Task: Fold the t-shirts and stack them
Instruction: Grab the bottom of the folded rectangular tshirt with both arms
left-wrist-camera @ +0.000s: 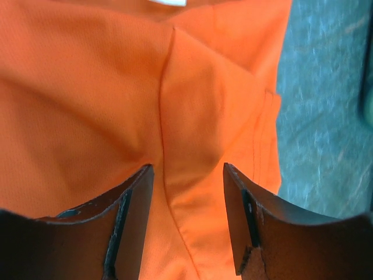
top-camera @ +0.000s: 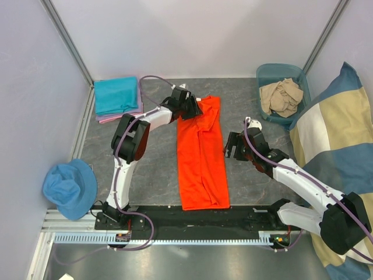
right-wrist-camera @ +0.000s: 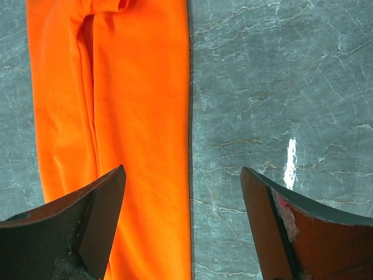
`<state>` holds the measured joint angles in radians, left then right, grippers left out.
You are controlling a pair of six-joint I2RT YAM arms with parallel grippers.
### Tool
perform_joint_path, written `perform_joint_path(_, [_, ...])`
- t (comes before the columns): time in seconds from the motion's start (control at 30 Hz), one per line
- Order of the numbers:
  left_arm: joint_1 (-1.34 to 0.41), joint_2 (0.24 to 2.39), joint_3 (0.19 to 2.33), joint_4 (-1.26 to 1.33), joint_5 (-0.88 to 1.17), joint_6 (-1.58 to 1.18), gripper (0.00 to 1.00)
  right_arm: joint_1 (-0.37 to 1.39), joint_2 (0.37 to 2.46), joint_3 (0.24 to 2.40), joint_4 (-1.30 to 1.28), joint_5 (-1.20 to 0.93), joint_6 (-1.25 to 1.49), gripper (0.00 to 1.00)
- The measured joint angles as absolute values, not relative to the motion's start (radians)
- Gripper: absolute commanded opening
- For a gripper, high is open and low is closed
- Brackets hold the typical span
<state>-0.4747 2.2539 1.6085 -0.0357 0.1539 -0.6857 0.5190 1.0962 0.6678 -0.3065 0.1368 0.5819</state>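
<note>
Orange tee (top-camera: 201, 154) w/ white label (left-wrist-camera: 169, 2)

We note two arms of one build. Left arm (top-camera: 119, 175): rounded white link shells between bulky black joint housings. Right arm (top-camera: 306, 182): the same. A lilac-grey left cable (top-camera: 152, 77) loops clear of the shells, and a matching right cable (top-camera: 326, 189) runs along its white link. Both bases sit on a black plate (top-camera: 192, 214) along the table's near edge, fronted by a ribbed silver rail (top-camera: 175, 238). Left gripper (left-wrist-camera: 187, 169) and right gripper (right-wrist-camera: 182, 170): black bodies and dark wedge-shaped fingers (right-wrist-camera: 96, 216) with worn, chipped edges. We see a pinkish scuff on one right finger.
</note>
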Motion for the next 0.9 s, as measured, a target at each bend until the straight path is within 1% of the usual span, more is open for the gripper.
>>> perform_joint_path(0.27, [-0.425,2.408,1.89,-0.176,0.16,-0.683,0.59,0.519,1.08,0.661,-0.316,0.138,0.584,0.9])
perform_joint_path(0.47, [-0.374,2.504,2.063,-0.233,0.167,-0.679,0.61,0.519,1.079,0.66,-0.319,0.138,0.584,0.9])
perform_joint_path(0.57, [-0.355,2.543,2.14,-0.25,0.173,-0.671,0.64,0.519,1.076,0.66,-0.327,0.138,0.584,0.91])
perform_joint_path(0.67, [-0.341,2.558,2.186,-0.245,0.198,-0.666,0.71,0.519,1.058,0.657,-0.332,0.138,0.584,0.91])
perform_joint_path(0.7, [-0.337,2.558,2.194,-0.235,0.213,-0.665,0.75,0.519,1.048,0.656,-0.334,0.138,0.584,0.91])
perform_joint_path(0.77, [-0.331,2.556,2.202,-0.205,0.24,-0.665,0.79,0.519,1.029,0.654,-0.338,0.139,0.584,0.92])
perform_joint_path(0.9, [-0.331,2.491,2.144,-0.157,0.283,-0.665,0.81,0.519,1.008,0.645,-0.338,0.14,0.584,0.92])
